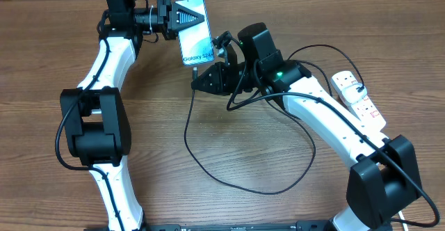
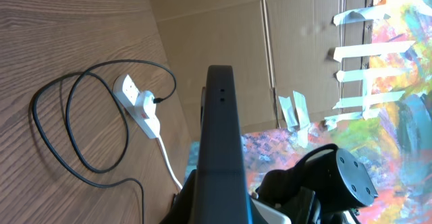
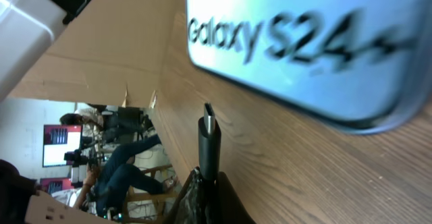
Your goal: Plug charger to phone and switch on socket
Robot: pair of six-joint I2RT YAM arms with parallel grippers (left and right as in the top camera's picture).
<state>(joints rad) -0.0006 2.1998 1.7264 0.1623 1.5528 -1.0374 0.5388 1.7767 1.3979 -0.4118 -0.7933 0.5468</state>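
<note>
White shells and black blocky joints form the left arm [image 1: 104, 57] and the right arm [image 1: 327, 116] — a green light [image 1: 278, 74] sits behind the black, triangular right gripper [image 1: 198, 80].

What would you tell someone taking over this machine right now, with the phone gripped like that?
Left gripper: shut on the phone, at the table's far side.
Right gripper: shut on the charger near its tip.
Socket: on the table beside the right arm.
Done: both gripped, tip close to the phone's edge, not in.
Left: push the tip in, then switch on the socket.
</note>
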